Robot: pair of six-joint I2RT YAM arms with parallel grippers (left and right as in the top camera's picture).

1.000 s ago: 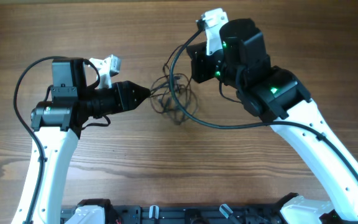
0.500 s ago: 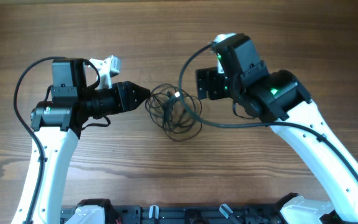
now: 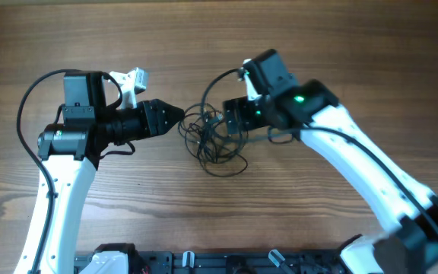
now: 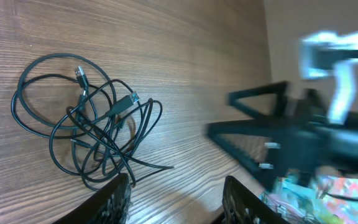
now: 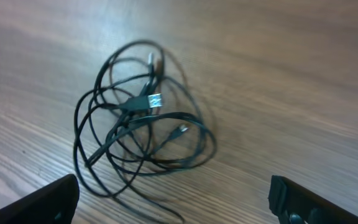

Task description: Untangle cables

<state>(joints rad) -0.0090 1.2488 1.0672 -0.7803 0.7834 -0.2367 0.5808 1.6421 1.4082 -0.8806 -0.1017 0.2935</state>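
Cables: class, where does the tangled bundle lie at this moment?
In the overhead view the cables lie in a loose tangle on the wooden table, near its middle, between the left claw and the right claw.

Place: a robotics lab bench, by the look of it;
Worktop: bare wood-grain worktop [image 3: 219,30] filling the overhead view;
Rig: left arm [image 3: 59,205] and right arm [image 3: 363,166] rising from a black mounting rail [image 3: 226,265] at 6 o'clock;
Backdrop: pale wall [image 4: 288,22] at 1 o'clock in the left wrist view
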